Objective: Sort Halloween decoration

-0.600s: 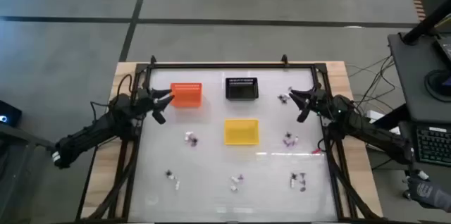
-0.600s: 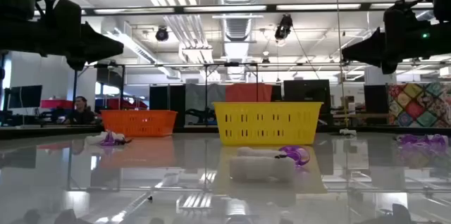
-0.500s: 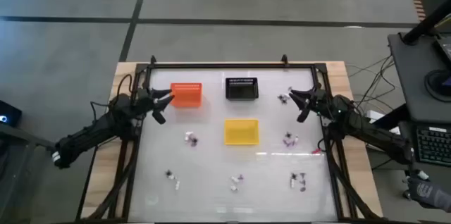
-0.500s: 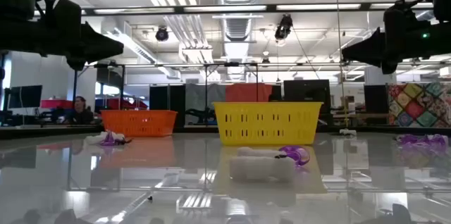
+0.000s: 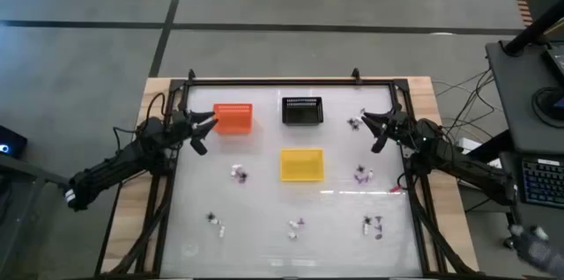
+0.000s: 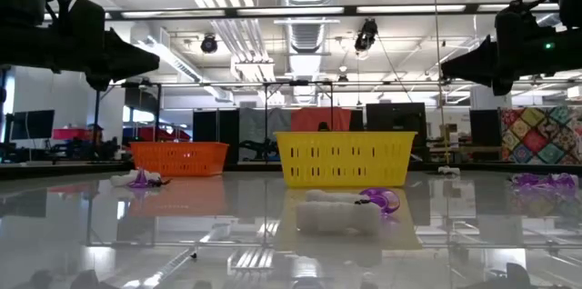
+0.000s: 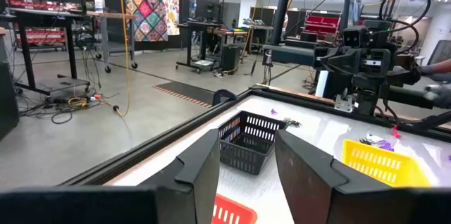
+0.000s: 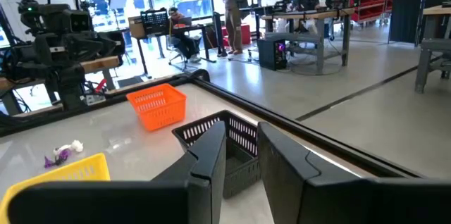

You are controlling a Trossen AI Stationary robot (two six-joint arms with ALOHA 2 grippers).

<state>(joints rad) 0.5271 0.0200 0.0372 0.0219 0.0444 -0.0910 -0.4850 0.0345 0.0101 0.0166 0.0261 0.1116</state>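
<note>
Nothing on the tabletop (image 5: pixel 264 218) is shifting since the earlier frame; only the seated person in the room behind has gone. Both arms are hovering empty: left end effector (image 5: pixel 201 130) partly open beside the orange basket (image 5: pixel 233 118), right end effector (image 5: pixel 377 129) gapped narrowly. Halloween decoration (image 5: pixel 360 174) is lying scattered around the yellow basket (image 5: pixel 301 165) as tiny purple, white and black pieces.

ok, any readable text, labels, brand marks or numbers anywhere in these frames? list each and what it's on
None readable.
The orange basket, black basket and yellow basket carry no print.
The Halloween decoration pieces show no markings.
The left gripper and right gripper show no legible label.
Screens and shelving in the room behind: too small to read.
</note>
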